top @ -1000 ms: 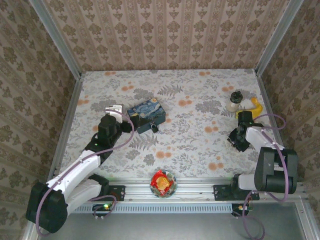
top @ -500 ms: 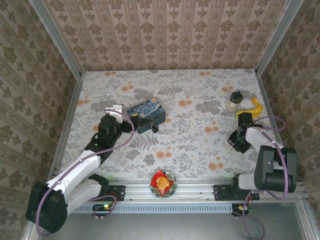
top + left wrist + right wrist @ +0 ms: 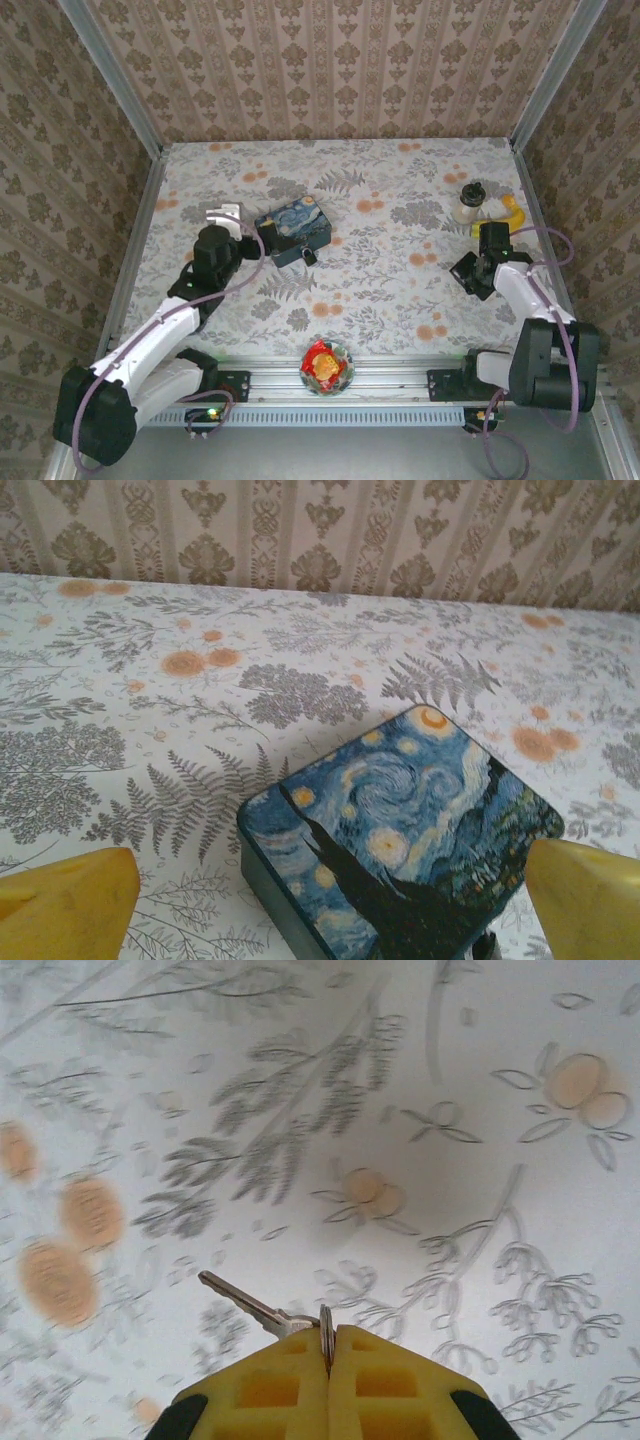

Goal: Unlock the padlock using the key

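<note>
Your right pincer (image 3: 328, 1334) is clamped on the key (image 3: 245, 1306) at the bottom centre of its wrist view, with the blade pointing up-left. Your left pincer (image 3: 226, 214) is spread apart (yellow fingers (image 3: 70, 895) in both lower corners), the blue tin (image 3: 400, 850) between them. The padlock (image 3: 308, 257) lies against the tin's lower-right edge, left of centre in the top view

The table (image 3: 380, 260) lies open between my right gripper (image 3: 468, 272), pinching the key (image 3: 245, 1307), and the padlock (image 3: 307, 257). The blue tin (image 3: 295, 226) blocks the padlock's far side, just ahead of my left gripper's (image 3: 228, 214) spread fingers. A bottle (image 3: 468, 203) crowds my right corner.
</note>
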